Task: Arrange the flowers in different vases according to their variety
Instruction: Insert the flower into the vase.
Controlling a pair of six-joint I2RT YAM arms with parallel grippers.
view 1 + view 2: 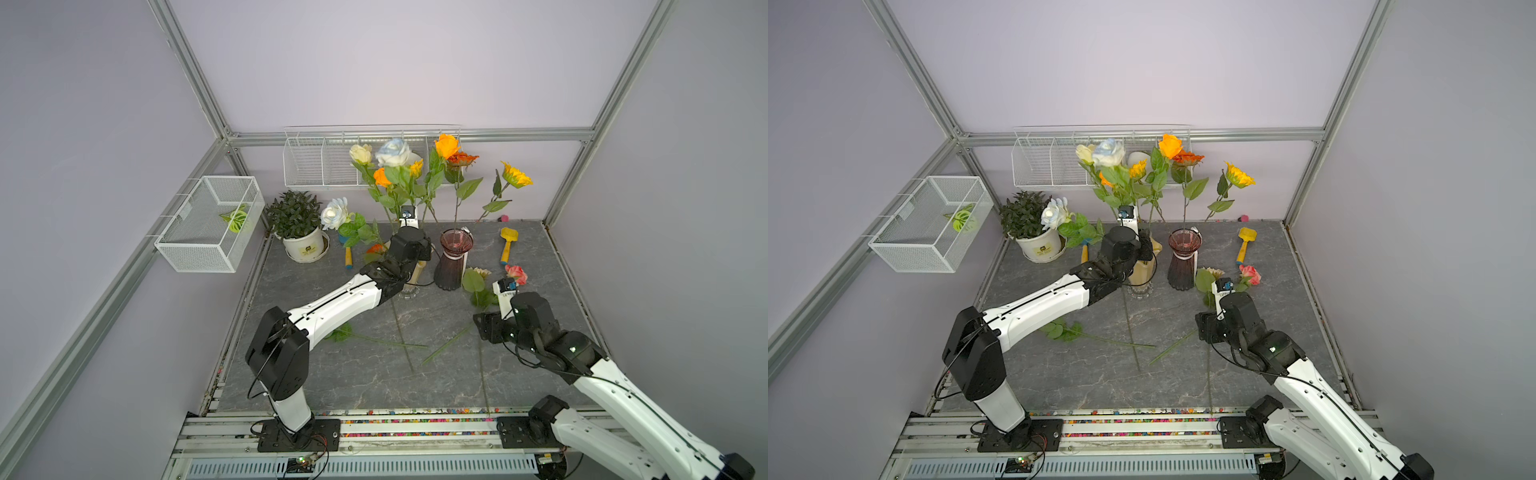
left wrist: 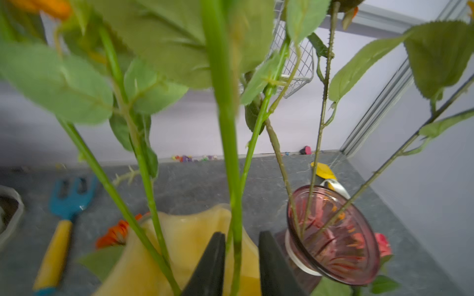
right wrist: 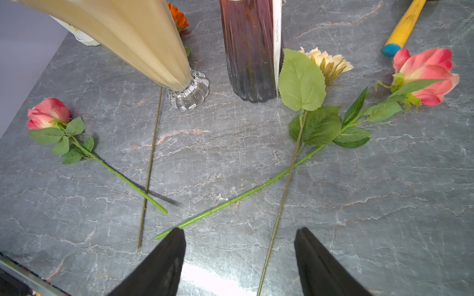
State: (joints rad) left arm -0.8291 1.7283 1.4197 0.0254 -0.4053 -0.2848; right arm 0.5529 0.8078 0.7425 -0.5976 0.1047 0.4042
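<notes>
Left wrist view: at bottom centre, the left end effector [image 2: 241,233] stands narrowly parted around a green stem [image 2: 232,153] that runs down into the yellow vase [image 2: 184,238], with a gap on each side. In the right wrist view, the right end effector [image 3: 239,229] gapes wide and empty over the tabletop [image 3: 384,205]. A pink rose [image 3: 425,74] lies at the upper right.

Tabletop [image 3: 230,159]: roses [image 3: 425,74], vases [image 3: 251,51], seemingly a trowel [image 1: 508,245]

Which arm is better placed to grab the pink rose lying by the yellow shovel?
Right. The right hand hangs open over the table, with the pink rose's stem end beside it. The left hand is up at the yellow vase, open around a stem there.
</notes>
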